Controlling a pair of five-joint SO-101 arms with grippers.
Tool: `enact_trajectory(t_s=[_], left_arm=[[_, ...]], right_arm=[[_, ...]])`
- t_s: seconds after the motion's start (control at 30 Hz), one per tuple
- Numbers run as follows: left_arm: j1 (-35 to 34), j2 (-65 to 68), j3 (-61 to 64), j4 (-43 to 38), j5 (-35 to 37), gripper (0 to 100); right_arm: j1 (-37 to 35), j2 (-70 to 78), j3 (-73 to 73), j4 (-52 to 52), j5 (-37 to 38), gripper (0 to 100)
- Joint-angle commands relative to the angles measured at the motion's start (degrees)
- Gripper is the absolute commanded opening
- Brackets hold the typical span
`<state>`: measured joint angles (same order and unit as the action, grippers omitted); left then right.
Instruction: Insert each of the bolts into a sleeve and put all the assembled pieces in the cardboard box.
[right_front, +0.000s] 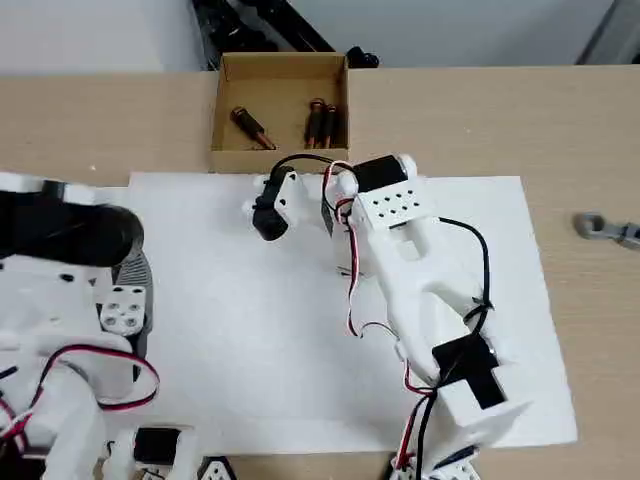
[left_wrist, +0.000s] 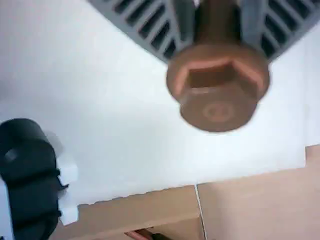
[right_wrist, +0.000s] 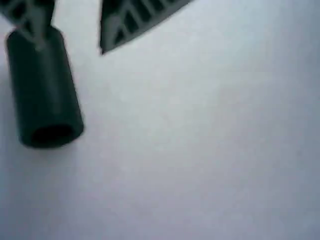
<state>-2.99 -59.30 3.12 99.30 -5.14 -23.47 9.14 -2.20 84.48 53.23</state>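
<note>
Left gripper (left_wrist: 217, 30): clenched on the shank of a brown plastic bolt with a round flange and hexagonal head (left_wrist: 217, 90); you see the head pointing out of the jaws, above the white sheet
Left arm: yours at the near left of the table, raised well apart from the box
Right gripper (right_front: 275, 200): reached out to the far side of the sheet, just near of the box's front wall; you cannot tell whether it grips or merely touches the sleeve
Black cylindrical plastic sleeve (right_wrist: 45, 90): at the tip of your right gripper, over the sheet, its open end turned towards the wrist camera; whether it rests on the paper cannot be told
Open brown cardboard box (right_front: 217, 110): at the far edge of the table, just beyond the sheet's far left part
Box contents: one assembled brown-and-black piece (right_front: 252, 127) lies slanted on the left side, and two more (right_front: 322, 122) lie side by side, touching, on the right side
White paper sheet (right_front: 230, 330): spread flat across the middle of the table under both your arms
Light wooden table (right_front: 580, 130): bare wood showing right of and beyond the sheet
Small grey metal object (right_front: 600, 228): on the wood at the right edge, well apart from the sheet's task pieces
</note>
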Motion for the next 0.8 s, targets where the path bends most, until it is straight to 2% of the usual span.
enact_trajectory(t_s=[0.0,0.23,0.37,0.6,0.77], left_arm=[[-0.18,-0.26,0.04,-1.76,0.09,1],[-0.18,-0.26,0.13,-1.76,0.09,1],[-0.26,-0.18,0.13,-1.76,0.09,1],[-0.26,-0.18,0.22,-1.76,-0.35,1],[-1.58,-0.18,0.22,-1.76,-1.93,1]], right_arm=[[0.57,-0.22,0.0,-0.66,2.55,7.2],[0.66,2.33,-0.26,0.22,5.1,7.3],[0.4,2.59,-0.35,1.36,9.85,7.3],[0.75,2.95,-0.35,0.84,10.2,7.4],[1.27,3.03,-0.35,-0.4,11.25,15.1]])
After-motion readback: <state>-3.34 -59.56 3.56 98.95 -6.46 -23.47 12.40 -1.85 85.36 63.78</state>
